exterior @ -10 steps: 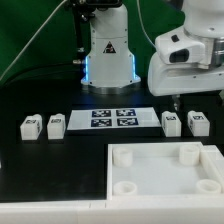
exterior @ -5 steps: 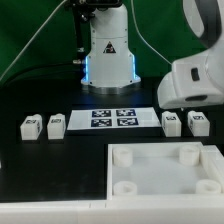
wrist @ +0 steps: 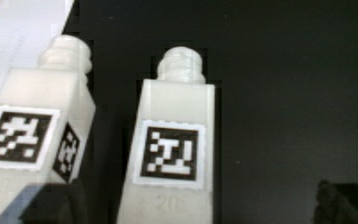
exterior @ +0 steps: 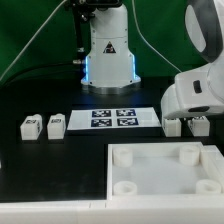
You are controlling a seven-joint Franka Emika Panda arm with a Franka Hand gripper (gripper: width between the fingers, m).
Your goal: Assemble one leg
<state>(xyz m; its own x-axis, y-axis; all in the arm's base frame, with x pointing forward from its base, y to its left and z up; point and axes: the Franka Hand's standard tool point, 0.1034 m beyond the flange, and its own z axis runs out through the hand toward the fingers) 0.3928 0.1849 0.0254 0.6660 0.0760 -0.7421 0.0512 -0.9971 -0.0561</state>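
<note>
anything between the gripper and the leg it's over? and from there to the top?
Nothing visible. The gripper hangs right above the leg, which is bare in the wrist view; a second leg stands beside it, apart. Only bare black table lies between these legs and the white top.

A black table point(exterior: 50, 160) is seen in front of a green curtain point(exterior: 25, 30), across which a pale cable point(exterior: 36, 42) is hung. A marker board point(exterior: 112, 118) is laid flat towards the back of the table, and four black-and-white tags are printed on it in two rows. Nearer the camera, towards the exterior view's right, a large white square top point(exterior: 160, 172) is laid flat. It is edged by a raised rim, and round sockets point(exterior: 122, 155) are set in its corners. Board and top are separated by bare table. In the wrist view, a corner of the marker board is shown against the black surface.
</note>
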